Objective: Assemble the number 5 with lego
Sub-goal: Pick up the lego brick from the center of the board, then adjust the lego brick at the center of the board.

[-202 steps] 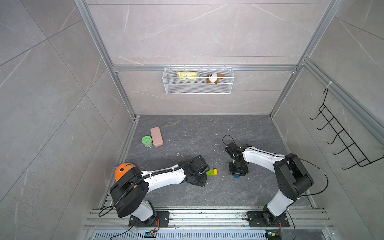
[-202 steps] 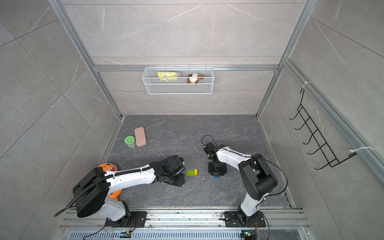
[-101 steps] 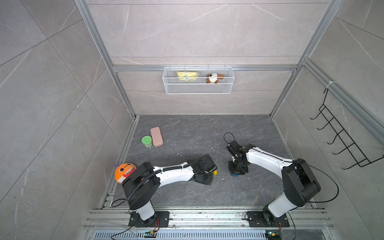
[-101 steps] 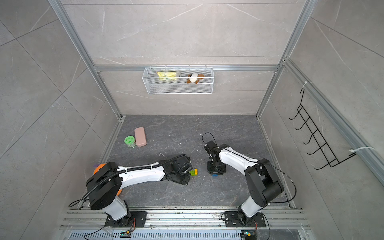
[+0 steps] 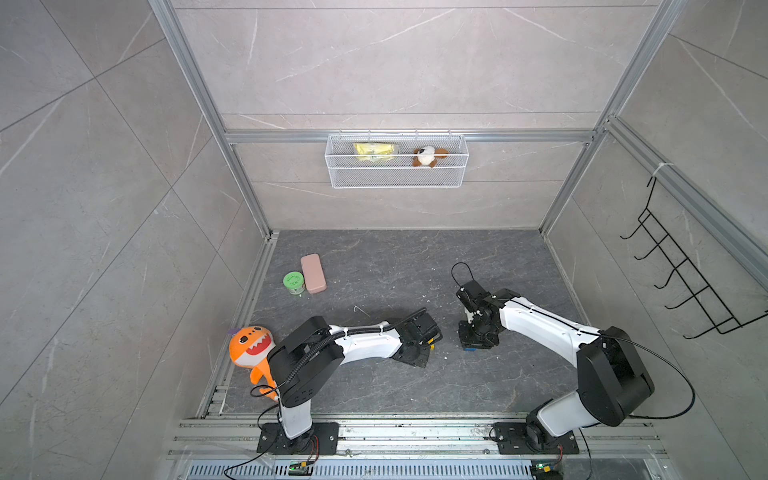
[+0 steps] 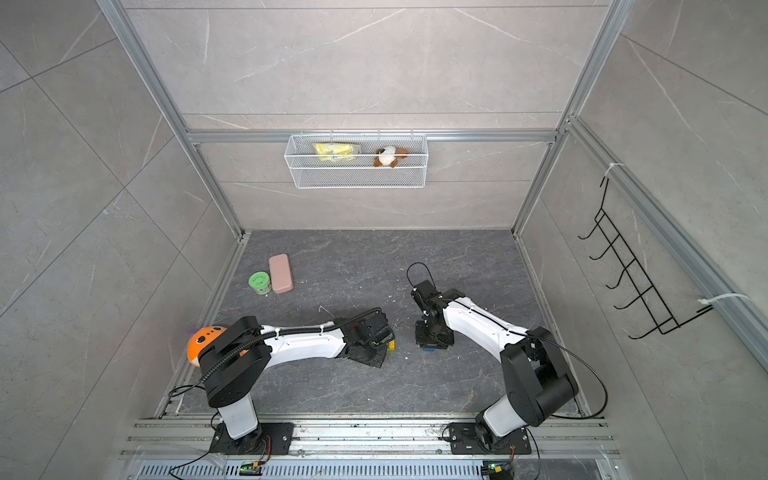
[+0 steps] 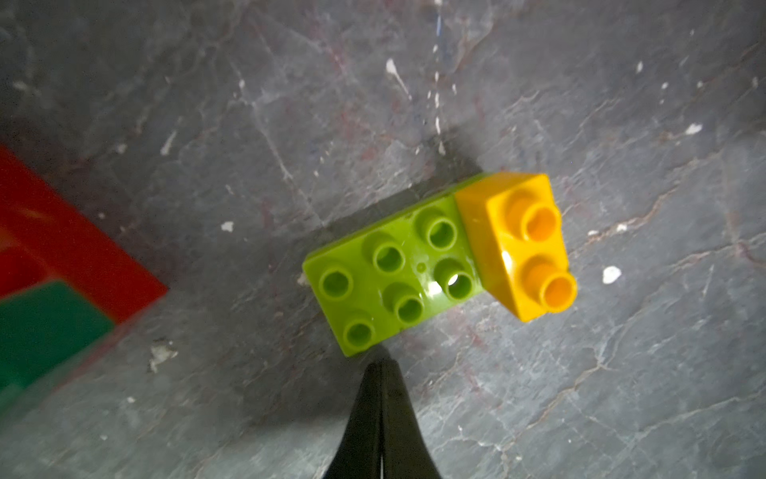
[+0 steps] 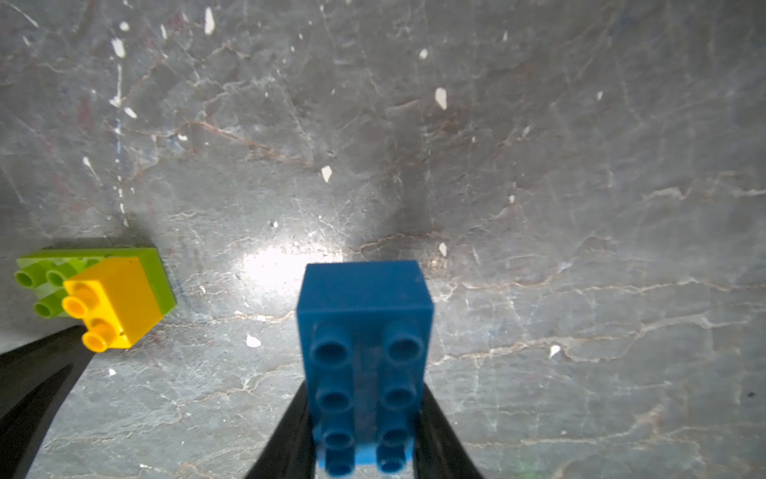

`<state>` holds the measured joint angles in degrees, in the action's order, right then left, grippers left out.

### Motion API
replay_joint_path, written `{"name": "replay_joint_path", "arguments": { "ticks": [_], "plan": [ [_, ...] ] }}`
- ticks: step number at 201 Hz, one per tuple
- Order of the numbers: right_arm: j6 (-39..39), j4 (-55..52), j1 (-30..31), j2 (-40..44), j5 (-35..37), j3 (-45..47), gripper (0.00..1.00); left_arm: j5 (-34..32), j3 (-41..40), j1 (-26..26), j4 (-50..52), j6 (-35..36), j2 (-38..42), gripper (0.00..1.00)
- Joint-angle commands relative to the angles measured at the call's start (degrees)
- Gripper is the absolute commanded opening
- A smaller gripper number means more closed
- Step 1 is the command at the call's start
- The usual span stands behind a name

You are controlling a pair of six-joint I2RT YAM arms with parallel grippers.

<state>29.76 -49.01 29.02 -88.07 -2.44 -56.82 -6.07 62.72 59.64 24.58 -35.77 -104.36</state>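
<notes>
Left gripper (image 7: 379, 364) is pinched fully shut on nothing, tips just beside the lime-green brick (image 7: 385, 269); that brick lies mid-bench (image 7: 207, 124) toward the front edge, yellow brick (image 7: 514, 244) stacked on one end; right gripper (image 8: 364, 394) clamps the blue brick (image 8: 364, 298) by its long sides

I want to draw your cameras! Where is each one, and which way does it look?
Top views: high up, looking down at the floor; left arm and right arm show.
Left wrist: on its arm, facing lime brick and yellow brick; shut left gripper shows.
Right wrist: facing blue brick, held by right gripper.
Shared: both wrist views show lime and yellow bricks.
</notes>
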Motion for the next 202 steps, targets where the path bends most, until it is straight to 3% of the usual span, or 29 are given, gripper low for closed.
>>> {"name": "replay_joint_path", "arguments": {
  "ticks": [1, 109, 202],
  "plan": [
    [-0.4, -0.9, 0.4, 1.5, -0.5, 0.9, 0.29, -3.2, 2.6, 0.0, 1.6, 1.8, -1.7, 0.06],
    [-1.1, 0.2, 0.7, 2.4, -2.0, 2.4, 0.29, -8.1, 11.0, -1.0, 3.8, 7.4, -7.2, 0.09],
    [-2.3, 2.9, 2.1, -5.9, 3.8, 0.7, 0.30, -7.1, 0.9, -1.3, 3.5, 2.8, 9.0, 0.23]
  ]
}}
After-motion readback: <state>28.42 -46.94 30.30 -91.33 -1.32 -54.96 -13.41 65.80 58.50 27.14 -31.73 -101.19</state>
